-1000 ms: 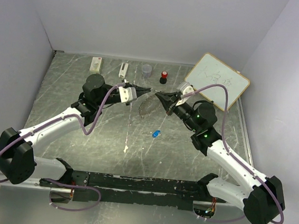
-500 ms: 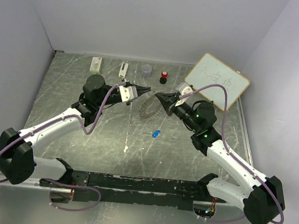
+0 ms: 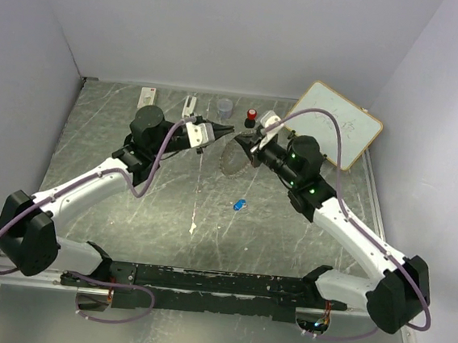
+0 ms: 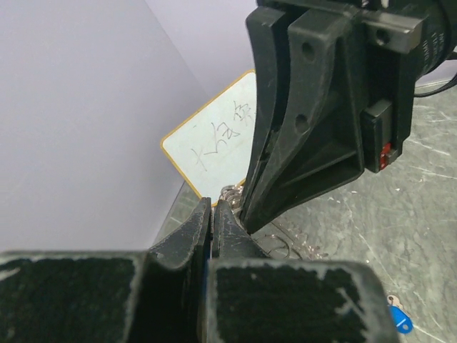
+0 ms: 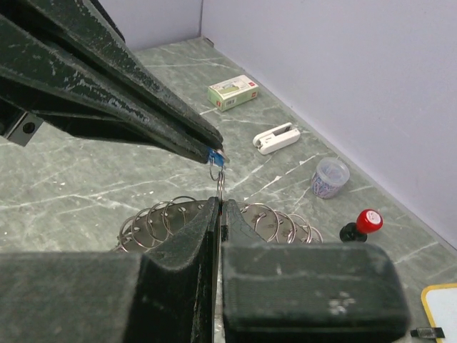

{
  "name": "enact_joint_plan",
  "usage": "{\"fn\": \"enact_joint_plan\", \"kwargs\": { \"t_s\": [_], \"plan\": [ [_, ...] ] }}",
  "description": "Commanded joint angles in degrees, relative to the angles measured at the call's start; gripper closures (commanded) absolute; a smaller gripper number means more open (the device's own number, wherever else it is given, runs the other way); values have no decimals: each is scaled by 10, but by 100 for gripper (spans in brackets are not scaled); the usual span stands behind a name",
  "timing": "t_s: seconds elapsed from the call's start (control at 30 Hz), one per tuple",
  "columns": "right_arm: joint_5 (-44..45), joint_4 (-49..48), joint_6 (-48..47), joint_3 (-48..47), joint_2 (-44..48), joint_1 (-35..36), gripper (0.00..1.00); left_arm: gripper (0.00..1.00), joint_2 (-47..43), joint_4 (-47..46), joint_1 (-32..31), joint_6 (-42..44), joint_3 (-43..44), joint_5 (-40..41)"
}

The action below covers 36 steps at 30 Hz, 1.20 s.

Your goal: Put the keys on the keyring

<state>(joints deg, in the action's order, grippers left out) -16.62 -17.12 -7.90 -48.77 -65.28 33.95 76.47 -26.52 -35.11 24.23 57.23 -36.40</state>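
Status: left tool (image 3: 227,129) is pinched tight on the held key (image 5: 216,158). Only a sliver of blue and white shows past its tips, in the air just above the right tool (image 5: 219,205). The right tool is clamped narrow on the rim of the keyring (image 3: 232,159), which looks tipped up off the table (image 3: 166,238) in the top view; can't tell if its far edge rests down. A thin metal piece runs from the held key to the right tips, so threading looks underway, not done. The 2nd key (image 3: 239,204) lies loose on the table, well apart, toward the bases. Handling guess: the ring is light, stiff wire, but its fringe of small loops flops and snags, so grip the main rim, not a loop. Keys are tiny, hard and slippery: take the blue head flat and leave the hole end free. Main risk is the key twisting out of the pinch.
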Motion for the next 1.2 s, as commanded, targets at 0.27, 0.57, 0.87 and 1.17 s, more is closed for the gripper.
{"fn": "enact_joint_plan", "kwargs": {
  "t_s": [0.27, 0.57, 0.87, 1.17],
  "plan": [
    [-10, 103, -23, -128, -93, -1, 100, 93, 28, 32, -10, 18, 59, -38],
    [-25, 98, -27, -122, -98, -1, 100, 93, 28, 71, -34, 44, 62, -7],
    [-28, 90, -30, -95, -78, -1, 100, 93, 11, 53, -34, 28, 39, 18],
    [-10, 45, -19, -39, -29, -1, 80, 93, 3, 16, -34, -5, 23, 74]
  ]
}}
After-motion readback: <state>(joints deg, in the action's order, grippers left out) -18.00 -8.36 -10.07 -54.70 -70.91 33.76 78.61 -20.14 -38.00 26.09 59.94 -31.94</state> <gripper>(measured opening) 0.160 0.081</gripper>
